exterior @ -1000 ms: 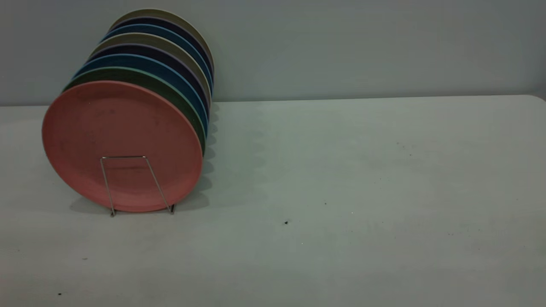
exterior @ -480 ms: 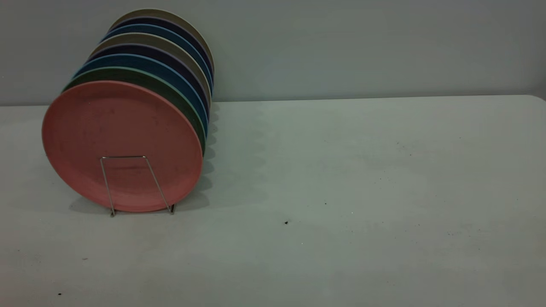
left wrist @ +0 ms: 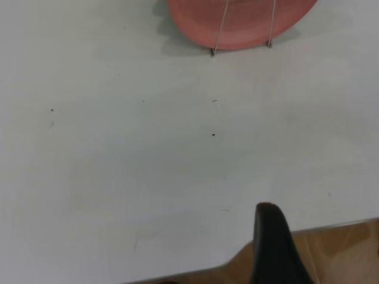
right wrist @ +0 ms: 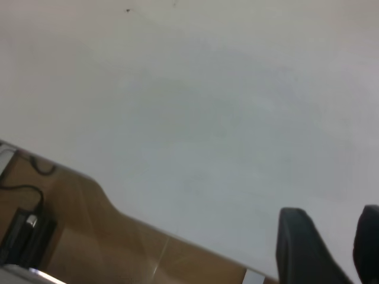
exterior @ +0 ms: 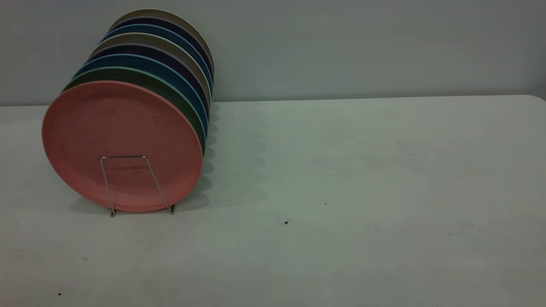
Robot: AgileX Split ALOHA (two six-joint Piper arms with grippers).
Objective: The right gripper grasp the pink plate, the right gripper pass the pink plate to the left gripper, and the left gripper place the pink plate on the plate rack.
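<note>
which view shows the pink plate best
The exterior view: the whole pink plate stands upright at the front of the plate rack, ahead of the other plates. The left wrist view catches only its lower edge behind the wire. The right wrist view shows none of it.

The only obstacle on the table (exterior: 362, 170) is the row of upright plates at the far left, with the pink plate (exterior: 121, 145) at its near end, behind a wire loop of the plate rack (exterior: 132, 183). The middle, the right side and the near strip of the table stand open.
</note>
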